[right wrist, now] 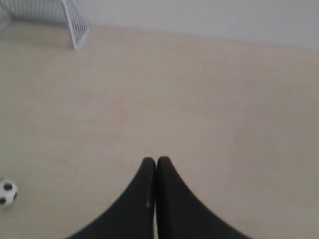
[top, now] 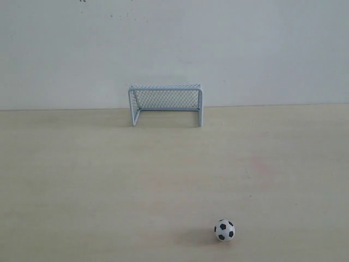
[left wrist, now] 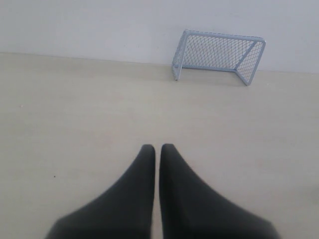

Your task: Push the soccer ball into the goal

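Note:
The soccer ball [top: 224, 230], tiny and white with black patches, rests on the table near the front, right of centre. It also shows at the edge of the right wrist view as the same ball [right wrist: 7, 192]. The goal [top: 166, 103], pale blue-white with mesh netting, stands at the table's far edge against the wall, mouth facing the front. The goal [left wrist: 218, 56] appears whole in the left wrist view and only its corner [right wrist: 75, 22] in the right one. My left gripper [left wrist: 157, 147] is shut and holds nothing. My right gripper [right wrist: 155, 160] is shut too, well apart from the ball. Neither gripper shows in the exterior view.
A pale wooden table [top: 82, 180] carries both things, and a plain white wall [top: 174, 43] rises right behind the goal.

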You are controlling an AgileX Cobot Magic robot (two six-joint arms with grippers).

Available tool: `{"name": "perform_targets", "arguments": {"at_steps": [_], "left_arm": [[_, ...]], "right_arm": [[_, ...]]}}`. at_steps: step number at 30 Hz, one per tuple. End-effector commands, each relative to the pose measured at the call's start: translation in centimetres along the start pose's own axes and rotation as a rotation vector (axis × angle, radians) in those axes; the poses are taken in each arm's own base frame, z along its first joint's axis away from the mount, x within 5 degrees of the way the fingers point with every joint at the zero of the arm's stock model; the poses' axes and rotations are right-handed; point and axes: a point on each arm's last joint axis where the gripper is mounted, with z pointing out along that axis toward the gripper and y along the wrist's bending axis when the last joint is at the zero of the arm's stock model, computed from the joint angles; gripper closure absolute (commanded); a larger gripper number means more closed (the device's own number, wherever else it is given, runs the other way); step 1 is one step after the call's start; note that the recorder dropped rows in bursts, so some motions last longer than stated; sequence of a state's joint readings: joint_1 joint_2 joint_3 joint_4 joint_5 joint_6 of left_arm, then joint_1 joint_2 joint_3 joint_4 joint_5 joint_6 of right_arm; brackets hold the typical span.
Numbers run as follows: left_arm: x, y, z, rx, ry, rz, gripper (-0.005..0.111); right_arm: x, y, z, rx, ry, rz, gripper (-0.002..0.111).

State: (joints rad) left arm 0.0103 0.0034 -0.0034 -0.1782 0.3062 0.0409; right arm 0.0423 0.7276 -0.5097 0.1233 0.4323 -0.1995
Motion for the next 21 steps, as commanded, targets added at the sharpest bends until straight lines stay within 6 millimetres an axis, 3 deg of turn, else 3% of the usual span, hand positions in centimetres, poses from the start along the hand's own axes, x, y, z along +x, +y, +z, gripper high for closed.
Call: {"name": "perform_targets", "arguments": {"at_steps": [1,8,21], "left_arm": [[0.1,0.0,0.0,-0.004,-0.003,0.007,0.102],[0.1,0.0,0.0,-0.004,-0.003,0.007,0.102],[0.1,0.0,0.0,-0.004,-0.003,0.007,0.102]], "right_arm": [[0.5,0.1,3.2,-0.042,0.225,0.044,0.108],[-0.4,0.4,5.7,-0.073,0.149,0.319,0.108],[-1.3,0.2,5.8,-0.061,0.05,0.379,0.108]]}}
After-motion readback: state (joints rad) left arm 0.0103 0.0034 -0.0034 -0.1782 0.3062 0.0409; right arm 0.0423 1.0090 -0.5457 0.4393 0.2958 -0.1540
